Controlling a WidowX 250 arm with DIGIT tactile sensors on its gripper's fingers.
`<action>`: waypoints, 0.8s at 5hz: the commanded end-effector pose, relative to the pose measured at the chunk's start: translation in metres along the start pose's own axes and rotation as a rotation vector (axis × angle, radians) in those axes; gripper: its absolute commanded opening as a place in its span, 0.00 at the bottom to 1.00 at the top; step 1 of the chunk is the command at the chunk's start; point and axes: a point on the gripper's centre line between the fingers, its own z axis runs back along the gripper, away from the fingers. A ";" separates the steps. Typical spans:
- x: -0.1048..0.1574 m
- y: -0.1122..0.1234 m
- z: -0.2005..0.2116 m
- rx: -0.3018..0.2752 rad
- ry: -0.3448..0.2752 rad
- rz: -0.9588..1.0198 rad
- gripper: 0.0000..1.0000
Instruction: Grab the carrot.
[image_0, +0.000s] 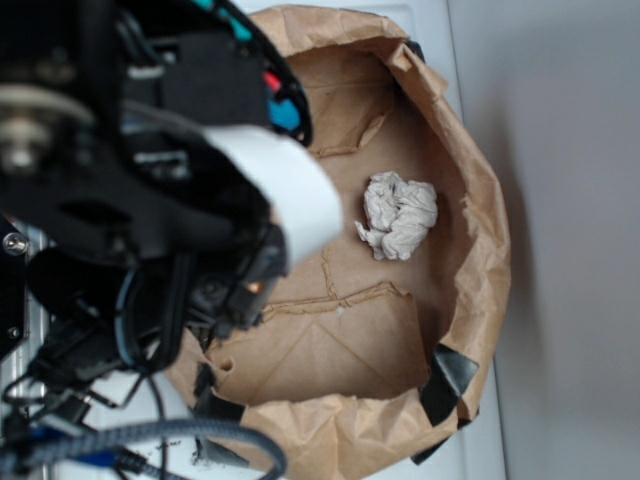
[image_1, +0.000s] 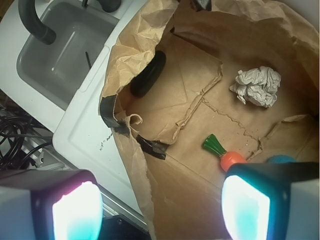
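Observation:
The carrot (image_1: 226, 154) lies on the brown paper floor of the bag, its dark green stem pointing up-left and its orange body running under my right finger (image_1: 247, 205). Only its top end shows. My gripper (image_1: 157, 212) is open above the bag's near wall, with nothing between the lit pads. The carrot sits beside the right pad, not between the two. In the exterior view the arm hides the carrot and the gripper's fingers.
A crumpled white paper wad (image_1: 257, 86) (image_0: 399, 214) lies further in the bag. A sliver of blue ball (image_1: 281, 159) shows beside the right finger. The torn paper bag wall (image_1: 131, 60) stands left, with black tape (image_1: 111, 117). A grey sink (image_1: 60, 47) lies beyond.

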 end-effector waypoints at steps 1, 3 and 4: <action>0.023 0.034 -0.021 0.046 -0.011 -0.080 1.00; 0.025 0.052 -0.048 0.108 -0.023 -0.287 1.00; 0.018 0.049 -0.054 0.094 -0.060 -0.417 1.00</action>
